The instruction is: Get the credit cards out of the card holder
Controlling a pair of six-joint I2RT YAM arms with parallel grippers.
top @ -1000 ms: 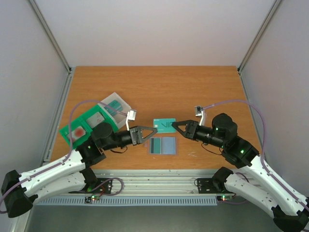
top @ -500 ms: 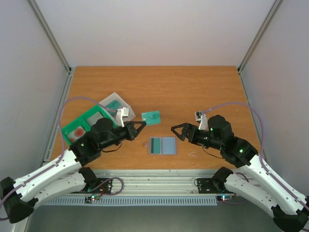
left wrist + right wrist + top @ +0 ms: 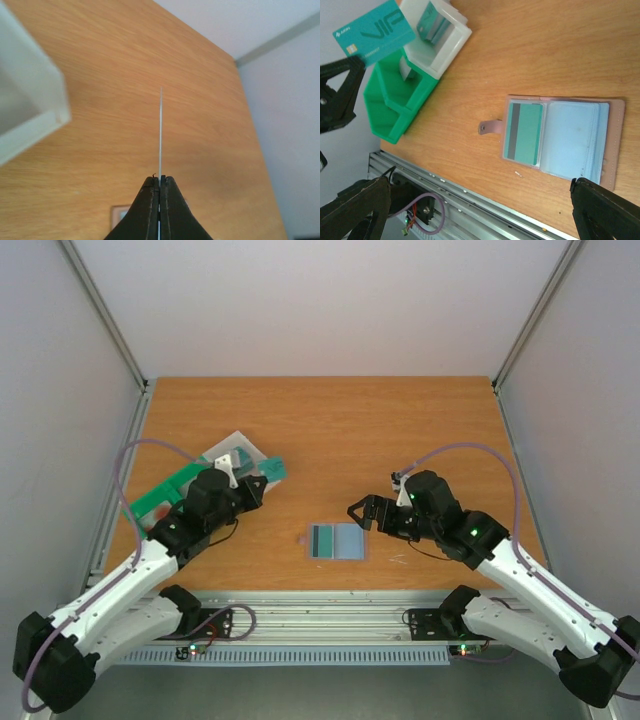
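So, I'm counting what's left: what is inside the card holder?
One teal card shows in the open card holder's left pocket; the cloudy right pockets hide whatever lies behind them.

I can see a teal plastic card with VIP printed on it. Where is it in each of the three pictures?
Top external: the teal plastic VIP card is left of centre, pinched in the left arm's jaws, beside the clear plastic box.
Left wrist: edge-on, a thin pale line rising from the shut jaws at centre.
Right wrist: top left corner, printed face showing.
Shared landmark: the clear plastic box, towards the upper left in every view.
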